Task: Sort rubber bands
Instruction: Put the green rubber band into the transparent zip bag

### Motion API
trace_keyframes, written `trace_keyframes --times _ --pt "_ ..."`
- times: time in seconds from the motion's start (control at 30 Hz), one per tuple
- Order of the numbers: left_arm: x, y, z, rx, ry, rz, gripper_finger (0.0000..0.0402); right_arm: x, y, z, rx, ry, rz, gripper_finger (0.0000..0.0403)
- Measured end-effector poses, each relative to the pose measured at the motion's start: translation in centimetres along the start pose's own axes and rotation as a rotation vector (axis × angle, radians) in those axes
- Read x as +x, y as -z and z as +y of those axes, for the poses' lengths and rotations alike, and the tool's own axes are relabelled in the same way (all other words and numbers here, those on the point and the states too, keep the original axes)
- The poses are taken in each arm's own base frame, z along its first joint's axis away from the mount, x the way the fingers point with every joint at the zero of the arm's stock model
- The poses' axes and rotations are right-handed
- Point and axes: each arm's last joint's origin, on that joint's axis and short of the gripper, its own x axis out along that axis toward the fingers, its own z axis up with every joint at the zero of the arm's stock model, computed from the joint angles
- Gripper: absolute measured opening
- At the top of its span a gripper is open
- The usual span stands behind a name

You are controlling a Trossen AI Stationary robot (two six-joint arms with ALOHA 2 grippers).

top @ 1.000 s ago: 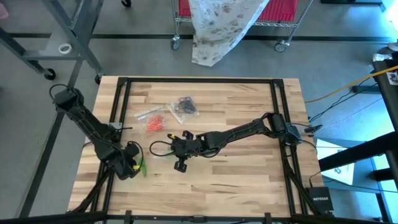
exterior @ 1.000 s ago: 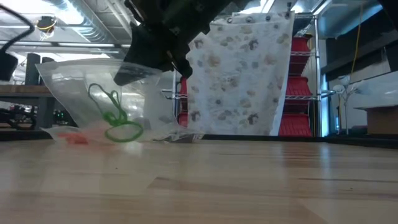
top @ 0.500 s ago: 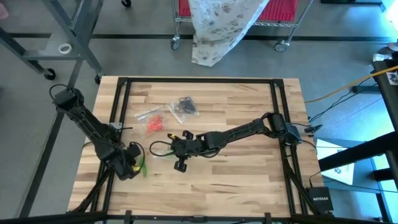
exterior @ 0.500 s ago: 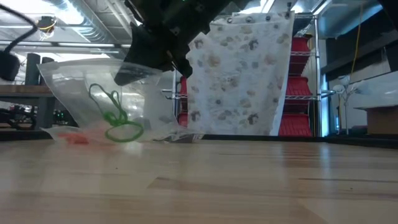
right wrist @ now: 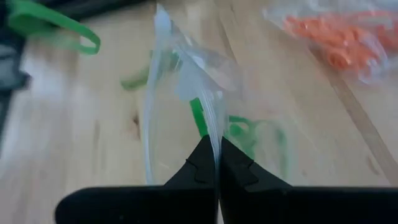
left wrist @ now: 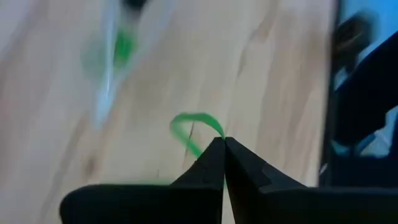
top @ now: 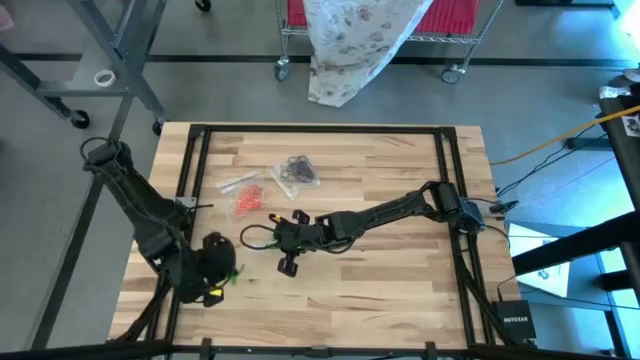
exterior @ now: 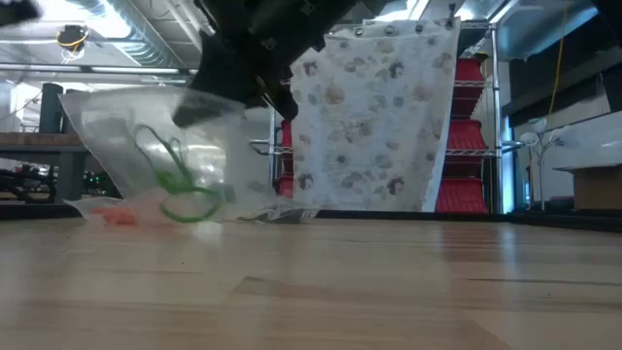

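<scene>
Gripping: left gripper (left wrist: 222,142) is closed, fingertips together on a green rubber band (left wrist: 189,127) that loops out from between them, above the wooden table (left wrist: 267,74).
Left gripper position: near the front-left corner of the table in the high view (top: 212,270), with a speck of green just beside it.
Right gripper: closed (right wrist: 217,149), pinching the edge of a clear plastic bag (right wrist: 186,81) and holding it up off the table.
Right gripper position: mid-table, left of centre in the high view (top: 275,235), arm reaching in from the right side.
Bag contents: green rubber bands (exterior: 180,190) hang and rest inside the held bag, seen through the plastic in the low view.
Held green band: the left gripper's green loop (right wrist: 53,28) shows beyond the held bag in the right wrist view, close to the dark left arm.
Orange-red bands: a cluster in a clear bag (top: 249,198) lies flat on the table, behind the right gripper; also seen in the right wrist view (right wrist: 336,43).
Black bands: a cluster in another clear bag (top: 296,171), just beside the orange-red ones, toward the far edge.
Background: patterned cloth (exterior: 374,126) hangs over a wire cart holding red bins (exterior: 466,131).
</scene>
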Motion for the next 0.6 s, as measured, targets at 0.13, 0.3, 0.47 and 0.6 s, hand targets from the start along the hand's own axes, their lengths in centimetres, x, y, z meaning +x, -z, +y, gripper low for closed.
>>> trace_keyframes --times 0.13,0.3,0.47,0.6 --pt "-1.8 -2.5 -1.0 0.081 0.006 -0.154 0.0001 0.0 -0.5 0.3 0.028 -0.035 -0.052 0.0000" --pt "-2.5 -4.7 -1.2 0.196 -0.019 -0.268 0.0001 -0.1 -1.0 0.6 0.034 -0.083 -0.088 0.0000" --pt "-2.0 -6.1 -0.7 0.350 -0.031 -0.275 0.0001 -0.1 -1.0 0.6 0.031 -0.109 -0.086 0.0000" --pt "-1.6 -6.7 -0.1 0.454 -0.031 -0.225 0.0001 -0.1 -1.0 0.6 0.030 -0.109 -0.087 0.0000"
